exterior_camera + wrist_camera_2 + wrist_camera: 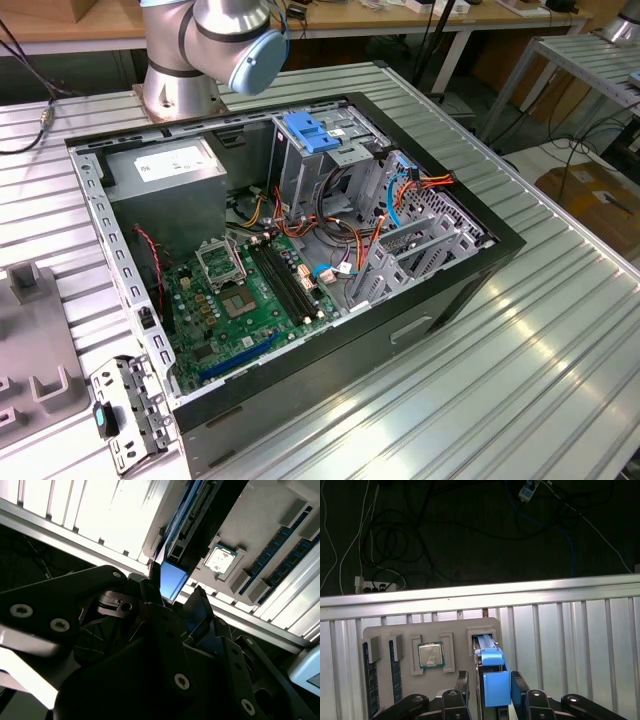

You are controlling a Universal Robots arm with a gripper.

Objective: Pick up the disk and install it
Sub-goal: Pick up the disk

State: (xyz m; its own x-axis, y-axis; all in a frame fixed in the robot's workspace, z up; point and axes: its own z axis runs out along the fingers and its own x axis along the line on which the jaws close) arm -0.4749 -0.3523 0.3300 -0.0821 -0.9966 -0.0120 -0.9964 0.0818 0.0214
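- Gripper: set astride the blue end of the disk in the first wrist view. Whether it is clamped on the disk or only set around it cannot be told.
- Disk location: stood on edge in a slot of the grey tray, on the ribbed table close to the table's far edge rail. It is judged not yet lifted out.
- Key relation: the disk lies directly in line with the gripper, not off to either side. Its blue end is turned toward the gripper and the rest runs along the slot away from the far rail.
- Long axis: taken to lie along the slot, with the gripper set across the thin dimension.
- Second wrist view: the same blue end is seen centred in the gripper, with the black body extending beyond it.
- Neighbours on the tray: a CPU sits just beside the disk's slot, and RAM sticks are further off. Both are clear of the gripper.
- Exterior view: the open case lies flat on the table, with the drive cage at its far side. No disk can be made out in the cage, so the install is judged not done.
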